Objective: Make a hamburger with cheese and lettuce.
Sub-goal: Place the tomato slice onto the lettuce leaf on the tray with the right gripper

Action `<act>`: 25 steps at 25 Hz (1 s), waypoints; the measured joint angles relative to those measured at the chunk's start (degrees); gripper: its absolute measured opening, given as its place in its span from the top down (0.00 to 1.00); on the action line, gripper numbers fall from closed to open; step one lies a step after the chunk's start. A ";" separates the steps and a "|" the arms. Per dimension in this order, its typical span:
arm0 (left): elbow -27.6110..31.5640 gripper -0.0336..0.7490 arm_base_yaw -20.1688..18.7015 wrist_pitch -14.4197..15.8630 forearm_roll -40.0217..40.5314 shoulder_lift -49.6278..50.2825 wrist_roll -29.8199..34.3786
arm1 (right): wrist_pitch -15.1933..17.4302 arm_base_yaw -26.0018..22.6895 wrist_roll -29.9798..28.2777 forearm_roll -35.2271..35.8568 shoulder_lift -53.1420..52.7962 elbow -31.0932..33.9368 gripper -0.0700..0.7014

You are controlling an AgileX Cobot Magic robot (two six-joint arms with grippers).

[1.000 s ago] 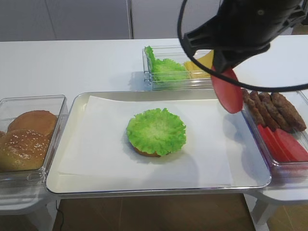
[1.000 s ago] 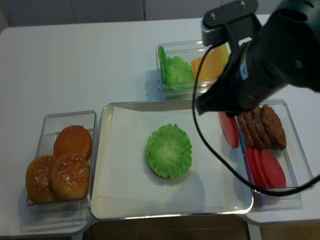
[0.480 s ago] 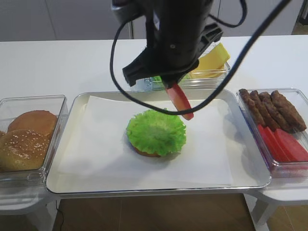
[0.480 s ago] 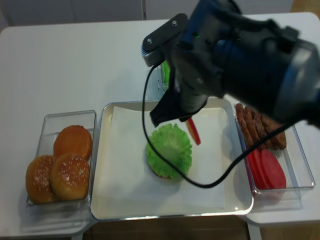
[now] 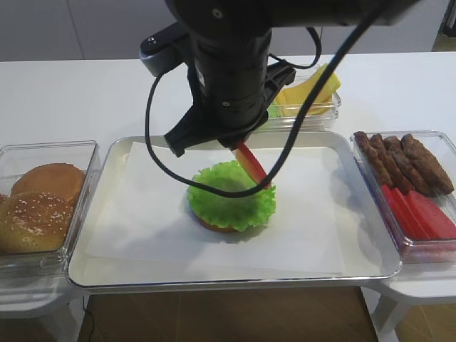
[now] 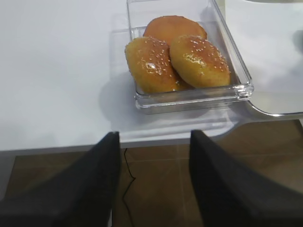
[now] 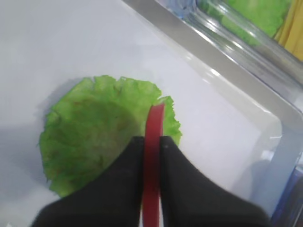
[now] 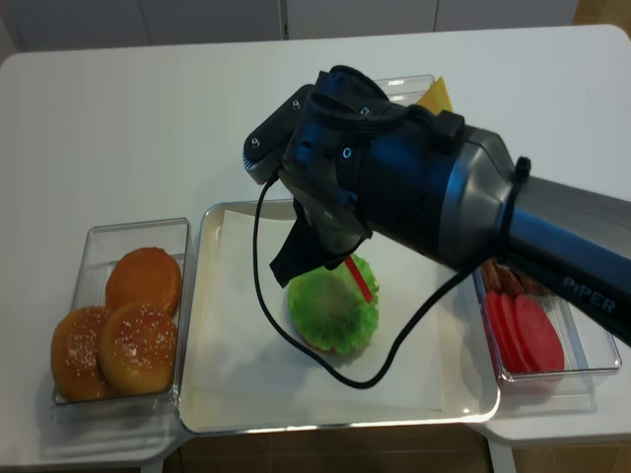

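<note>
The hamburger is a brown bun half under a ruffled green lettuce leaf on the paper in the tray's middle. My right gripper is shut on a flat red slice, held edge-on, tilted, just above the lettuce's right part. The slice also shows under the black arm, and again from above. Pale yellow cheese slices stand in a clear box at the back. My left gripper is open and empty above the table's front edge.
A clear box of sesame buns sits left of the metal tray. A clear box at the right holds red slices and brown patties. Spare lettuce lies in the back box beside the cheese.
My right arm has swung left from the right-hand box, carrying the red slice across the tray to just above the lettuce. The leaf and bun have not moved.
</note>
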 joint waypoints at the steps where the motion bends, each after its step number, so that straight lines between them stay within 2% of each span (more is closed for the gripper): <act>1: 0.00 0.50 0.00 0.00 0.00 0.00 0.00 | -0.11 0.00 0.00 -0.74 0.00 -0.09 0.80; 7: 0.00 0.50 0.00 0.00 0.00 0.00 0.00 | -0.34 0.00 0.00 -2.29 1.14 -0.09 0.80; 15: 0.00 0.50 0.00 0.00 0.00 0.00 0.00 | -2.30 0.02 0.00 -2.78 2.05 -0.09 0.80; 21: 0.00 0.50 0.00 0.00 0.00 0.00 0.00 | -2.45 0.12 0.00 -2.78 2.05 -0.09 0.80; 25: 0.00 0.50 0.00 0.00 0.00 0.00 0.00 | -1.21 0.12 0.00 -2.78 2.76 -0.09 0.80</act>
